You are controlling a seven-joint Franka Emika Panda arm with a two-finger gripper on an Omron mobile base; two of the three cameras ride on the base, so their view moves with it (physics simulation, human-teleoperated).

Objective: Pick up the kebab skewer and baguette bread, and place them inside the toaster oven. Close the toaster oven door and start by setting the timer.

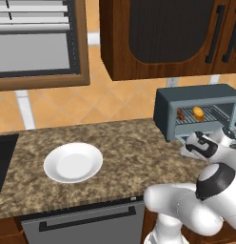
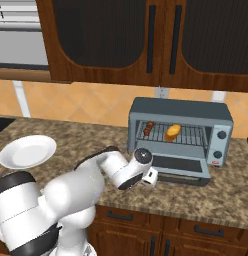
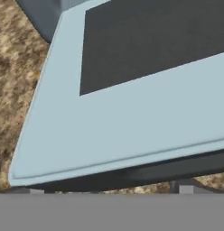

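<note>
The toaster oven (image 1: 196,95) (image 2: 181,107) stands on the counter at the right. Its toaster oven door (image 2: 181,167) (image 3: 123,122) is folded down flat. On the wire rack inside lie the kebab skewer (image 1: 180,114) (image 2: 148,127) at the left and the baguette bread (image 1: 198,113) (image 2: 172,132) beside it. My gripper (image 1: 185,148) (image 2: 154,178) (image 3: 107,189) is low at the door's front left corner, open and holding nothing. In the hand view the door's dark handle (image 3: 132,173) runs just beyond the fingertips.
A white plate (image 1: 72,162) (image 2: 27,151) sits bare on the granite counter to the left. A dark stovetop (image 1: 3,157) is at the far left. Two knobs (image 2: 222,135) are on the oven's right front panel. Dark wood cabinets hang above.
</note>
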